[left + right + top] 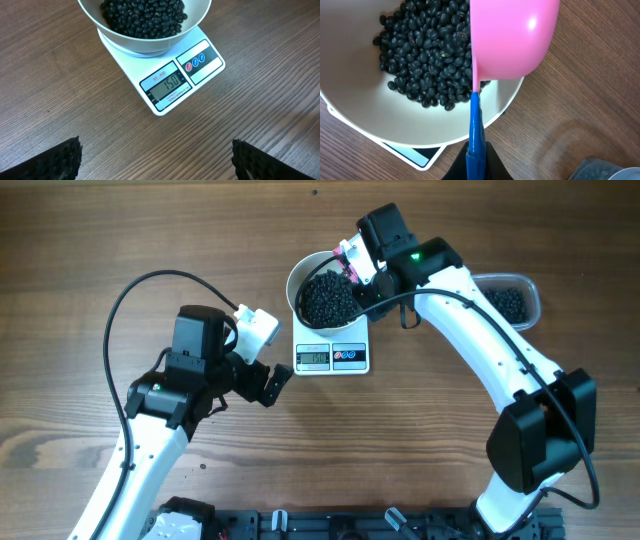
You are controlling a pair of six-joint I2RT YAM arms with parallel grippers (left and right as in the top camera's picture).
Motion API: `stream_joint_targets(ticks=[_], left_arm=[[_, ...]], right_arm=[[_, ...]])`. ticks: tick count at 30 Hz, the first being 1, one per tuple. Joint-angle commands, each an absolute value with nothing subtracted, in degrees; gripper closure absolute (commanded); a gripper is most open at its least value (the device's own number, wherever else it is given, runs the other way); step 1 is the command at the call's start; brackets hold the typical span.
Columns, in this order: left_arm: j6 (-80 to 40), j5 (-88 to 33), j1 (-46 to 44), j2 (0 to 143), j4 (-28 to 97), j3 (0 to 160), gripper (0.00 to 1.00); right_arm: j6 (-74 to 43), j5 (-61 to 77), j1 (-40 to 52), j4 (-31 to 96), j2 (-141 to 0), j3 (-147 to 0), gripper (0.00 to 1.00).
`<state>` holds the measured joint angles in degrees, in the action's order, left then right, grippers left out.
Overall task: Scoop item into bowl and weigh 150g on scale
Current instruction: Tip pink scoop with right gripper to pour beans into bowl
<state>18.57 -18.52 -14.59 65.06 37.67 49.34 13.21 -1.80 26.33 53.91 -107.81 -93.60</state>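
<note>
The white bowl (297,278) stands on the scale (332,358) and holds a heap of the black bead-like item (328,300). In the left wrist view the scale (200,62) shows 150 below the bowl (150,46) and the item (145,15). My right gripper (476,162) is shut on the blue handle (475,120) of a pink scoop (512,35). The scoop is turned on its side over the bowl's right rim (420,125), above the item (425,55). My left gripper (156,160) stands open over bare table to the left of the scale, nothing between its fingertips (65,157).
A clear plastic tub (510,300) with more black beads sits right of the scale, partly under the right arm; its corner shows as a blurred tub (605,170). A black cable (130,290) loops left of the left arm. A black rail (350,525) runs along the near edge.
</note>
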Motion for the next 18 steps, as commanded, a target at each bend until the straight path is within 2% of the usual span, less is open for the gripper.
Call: stream_joint_targets(ticks=[1,5,10,18], left_arm=[[18.65,-19.44,-14.79,65.49,37.54,48.80,0.00],[18.68,-19.44,-14.79,65.49,37.54,48.80,0.00],[18.68,-19.44,-14.79,65.49,37.54,48.80,0.00],[18.68,-19.44,-14.79,65.49,37.54,48.80,0.00]], right_arm=[[13.52,-2.22,26.59,53.56,-108.22,-95.04,0.96],[13.32,1.69,26.26,53.54,-108.22,-95.04,0.96],[11.55,12.88,24.62,53.36,-108.20,-95.04,0.96],[9.93,26.85,17.23,53.01,-105.49,-95.04,0.96]])
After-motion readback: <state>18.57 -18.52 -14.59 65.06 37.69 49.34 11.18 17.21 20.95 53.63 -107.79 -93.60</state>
